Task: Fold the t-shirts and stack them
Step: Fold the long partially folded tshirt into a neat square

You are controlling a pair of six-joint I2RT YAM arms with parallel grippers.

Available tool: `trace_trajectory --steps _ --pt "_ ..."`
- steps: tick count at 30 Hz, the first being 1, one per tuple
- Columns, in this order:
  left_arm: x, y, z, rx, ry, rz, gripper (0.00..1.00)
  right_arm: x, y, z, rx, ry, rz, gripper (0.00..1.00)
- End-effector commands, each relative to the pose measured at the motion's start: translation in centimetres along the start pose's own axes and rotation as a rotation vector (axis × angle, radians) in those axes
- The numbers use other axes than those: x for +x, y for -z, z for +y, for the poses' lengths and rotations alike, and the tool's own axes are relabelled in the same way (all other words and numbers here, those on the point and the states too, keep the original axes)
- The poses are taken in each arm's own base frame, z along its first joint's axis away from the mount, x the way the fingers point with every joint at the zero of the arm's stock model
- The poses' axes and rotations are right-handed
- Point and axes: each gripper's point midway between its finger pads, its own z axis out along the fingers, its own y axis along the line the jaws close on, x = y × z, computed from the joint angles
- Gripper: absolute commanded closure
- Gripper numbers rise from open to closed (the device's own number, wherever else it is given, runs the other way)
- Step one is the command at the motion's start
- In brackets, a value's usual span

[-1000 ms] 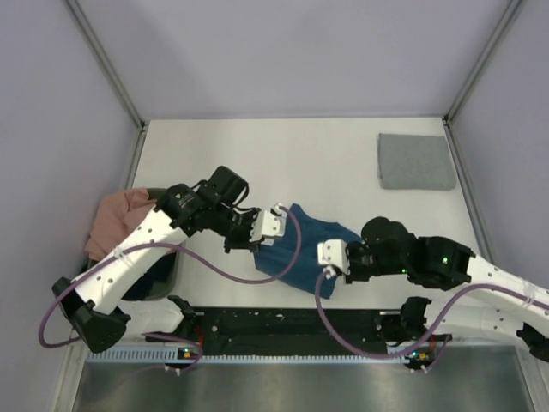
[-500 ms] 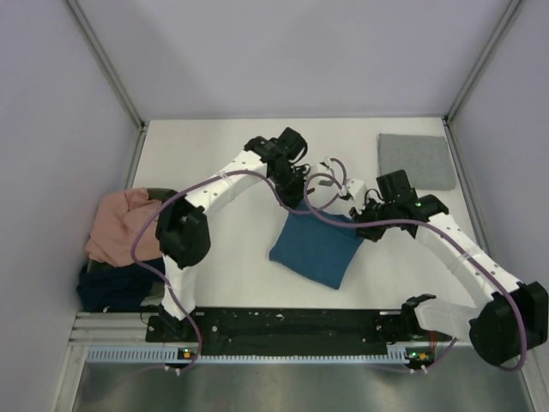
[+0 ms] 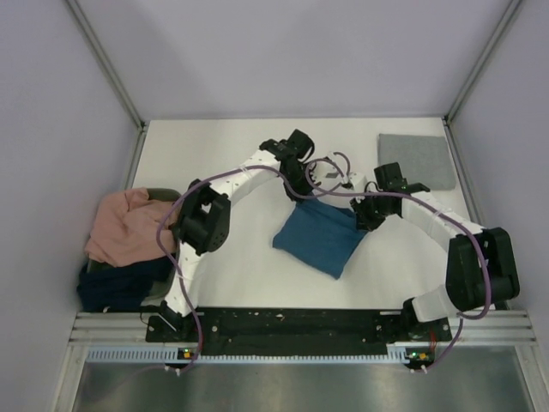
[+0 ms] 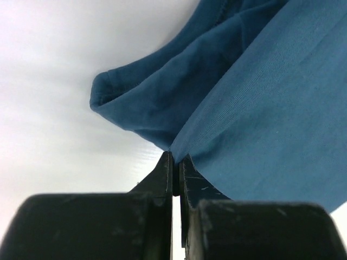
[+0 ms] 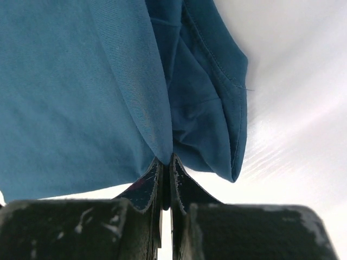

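The teal-blue t-shirt (image 3: 319, 239) lies on the white table (image 3: 206, 154) as a folded, roughly square pad turned corner-on, plain and smooth on top. The left gripper (image 3: 302, 194) is clenched on its far-left corner and the right gripper (image 3: 360, 215) on its far-right corner. Each pair of fingers is pressed flat together with a thin fold of cloth nipped at the tips.

In the left wrist view the top layer runs off smooth to the right of the fingers. Just beyond and left of them a looser layer with a stitched hem bulges out (sleeve or bottom hem, I cannot tell which). The right wrist view mirrors this: a smooth layer lies left of the fingers, rumpled hemmed folds lie just beyond and to their right, and bare table lies past those.

The shirt's far edge between the two grips is short, so the wrists stand close together. Beyond both sets of fingers the table is bare up to the back wall. Nearer the bases than the fingers, bare table follows the shirt's near corner.

Right of the right fingers and farther off, by the table's far-right corner, a grey t-shirt (image 3: 416, 160) lies folded flat, well apart from the teal one. Far left of the left fingers, at the table's left edge, a crumpled salmon-pink t-shirt (image 3: 127, 225) touches a dark navy t-shirt (image 3: 118, 283).
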Motion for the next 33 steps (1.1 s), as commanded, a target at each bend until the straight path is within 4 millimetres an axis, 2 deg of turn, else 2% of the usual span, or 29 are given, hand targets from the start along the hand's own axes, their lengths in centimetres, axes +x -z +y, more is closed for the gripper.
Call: trace_trajectory --steps 1,3,4,5,6,8,10,12,13,15,16,19,21,23,24,25,27,28,29,30,31,33 --pt "-2.6 -0.5 2.5 -0.110 -0.024 -0.065 0.96 1.9 -1.2 -3.4 0.123 -0.108 0.071 1.00" --pt "-3.8 -1.1 2.9 -0.139 -0.002 -0.097 0.89 1.9 -1.9 -4.4 0.136 -0.125 0.070 1.00" --pt "-4.3 -1.2 3.2 -0.160 0.016 -0.107 0.80 1.7 -2.3 -5.2 0.168 -0.150 0.063 0.92" --pt "-4.6 -1.6 3.7 -0.183 0.038 -0.117 0.71 1.6 -2.5 -6.2 0.206 -0.170 0.065 0.89" --pt "-5.1 -1.4 4.3 -0.209 0.055 -0.133 0.68 1.5 -2.8 -7.2 0.236 -0.180 0.064 0.86" --pt "-5.9 -1.0 6.4 -0.303 0.101 -0.160 0.58 0.8 -3.0 -9.5 0.324 -0.202 0.071 0.73" --pt "-6.7 1.0 9.1 -0.428 0.141 -0.189 0.47 -0.4 -2.7 -11.7 0.412 -0.243 0.067 0.70" --pt "-7.8 3.7 11.0 -0.500 0.181 -0.241 0.41 -1.6 -1.5 -14.0 0.533 -0.293 0.068 0.69" --pt "-8.2 5.1 11.6 -0.524 0.198 -0.267 0.40 -2.3 -0.7 -14.5 0.567 -0.313 0.059 0.68" --pt "-8.4 7.1 11.5 -0.538 0.215 -0.294 0.39 -3.6 0.9 -15.0 0.609 -0.355 0.025 0.65" --pt "-8.1 7.7 11.0 -0.524 0.215 -0.299 0.38 -4.3 1.7 -14.6 0.601 -0.386 -0.001 0.62" --pt "-7.7 9.0 7.6 -0.435 0.188 -0.329 0.37 -6.8 3.5 -11.6 0.473 -0.420 -0.120 0.59" --pt "-7.5 8.9 4.6 -0.351 0.146 -0.338 0.44 -7.8 3.8 -8.7 0.337 -0.422 -0.187 0.61" --pt "-7.5 8.0 1.4 -0.228 0.098 -0.356 0.63 -8.0 3.6 -6.5 0.236 -0.457 -0.222 0.72" --pt "-7.6 7.3 0.1 -0.161 0.078 -0.366 0.69 -8.1 3.2 -5.4 0.173 -0.476 -0.231 0.77" --pt "-7.4 6.3 -0.6 -0.119 0.068 -0.361 0.77 -7.7 2.3 -4.5 0.118 -0.490 -0.216 0.84" --pt "-7.0 4.4 -0.5 -0.098 0.079 -0.332 0.89 -6.7 0.8 -4.2 0.086 -0.542 -0.173 0.97" --pt "-7.1 3.6 0.2 -0.101 0.090 -0.318 0.94 -6.1 0.1 -4.3 0.087 -0.556 -0.147 1.00" --pt "-7.1 2.8 0.5 -0.092 0.090 -0.298 0.96 -5.6 -0.7 -4.5 0.090 -0.576 -0.122 1.00" --pt "-6.0 1.0 0.5 -0.054 0.092 -0.248 0.99 -5.1 -1.5 -4.5 0.077 -0.591 -0.097 1.00" --pt "-5.8 0.0 0.6 -0.036 0.094 -0.226 1.00 -5.0 -2.2 -4.4 0.056 -0.599 -0.084 1.00" --pt "-5.5 -1.3 1.1 -0.025 0.101 -0.207 1.00 -5.0 -3.5 -4.7 0.032 -0.612 -0.063 1.00"
